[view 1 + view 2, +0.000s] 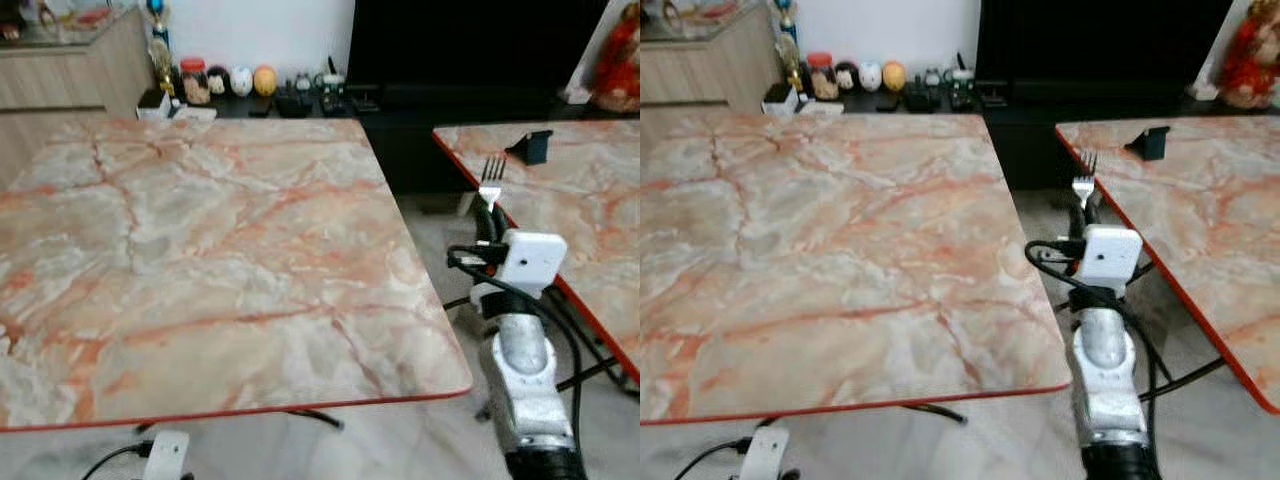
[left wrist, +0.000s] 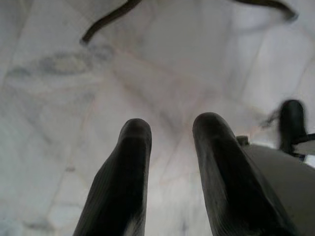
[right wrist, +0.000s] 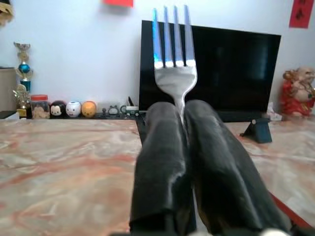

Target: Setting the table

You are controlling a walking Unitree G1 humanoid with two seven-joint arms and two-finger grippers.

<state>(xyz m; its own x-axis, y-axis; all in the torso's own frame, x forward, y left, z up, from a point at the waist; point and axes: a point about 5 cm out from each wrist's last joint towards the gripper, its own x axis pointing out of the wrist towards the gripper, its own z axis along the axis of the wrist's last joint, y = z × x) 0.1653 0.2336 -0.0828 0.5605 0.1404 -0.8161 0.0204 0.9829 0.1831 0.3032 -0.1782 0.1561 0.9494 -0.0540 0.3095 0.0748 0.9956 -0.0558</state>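
A large marble-patterned table [image 1: 200, 260] with pink and grey veining and a thin red edge fills the near left of the scene. A second table [image 1: 590, 200] of the same pattern stands to the right, with a strip of pale tiled floor [image 1: 440, 240] between them.

The right gripper [image 3: 183, 110] is raised over that gap, its two black fingers pressed together around the handle of a silver fork [image 3: 172, 54]. The fork stands upright with its four tines pointing up, just beside the near-left edge of the right table.

The left gripper [image 2: 170, 128] hangs low over the floor, fingers apart and holding nothing.

A small black stand [image 1: 532, 147] sits on the right table. Against the far wall are a dark television [image 3: 226, 69], a row of small round figurines [image 1: 232, 80], a gold and blue trophy [image 3: 22, 61] and a red and gold statue [image 3: 298, 91]. Red paper decorations [image 3: 300, 12] hang on the wall; any writing on them is too blurred to read.
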